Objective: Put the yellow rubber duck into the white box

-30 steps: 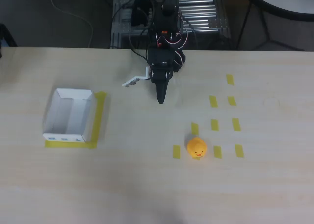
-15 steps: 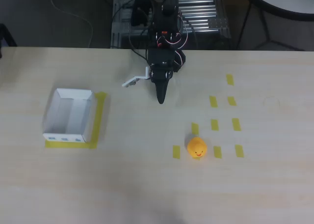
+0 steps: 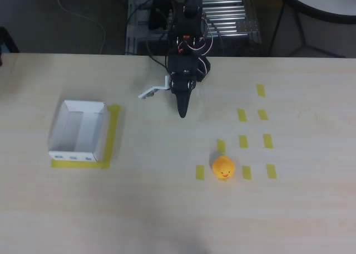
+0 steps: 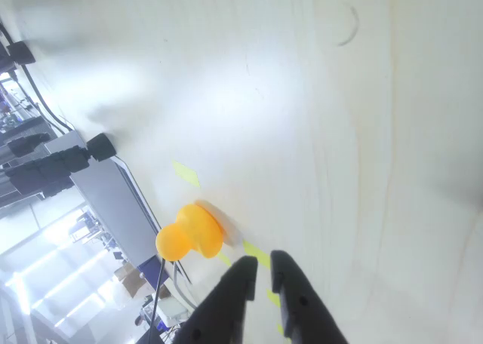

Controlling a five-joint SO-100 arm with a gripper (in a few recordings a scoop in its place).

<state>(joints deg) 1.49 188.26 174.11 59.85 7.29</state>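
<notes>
Pincer (image 3: 182, 113) seemingly closed, empty, yellow tape strips (image 3: 243, 141) around duck (image 3: 223, 167), box (image 3: 78, 131) well apart.

The tabletop (image 3: 139, 209) is pale wood with a faint grain; the yellow rubber duck (image 3: 223, 167) is yellow-orange with a small orange beak; the white box (image 3: 78, 131) is plain white, with small blue marks along its near outer side; yellow tape strips (image 3: 243, 141) dot the wood, and yellow tape (image 3: 113, 132) edges the box; the gripper (image 3: 182, 110) and arm are black, with a small white block (image 3: 150, 92) attached.

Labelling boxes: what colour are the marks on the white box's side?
Blue, on the white box; clearest in the overhead view.
</notes>
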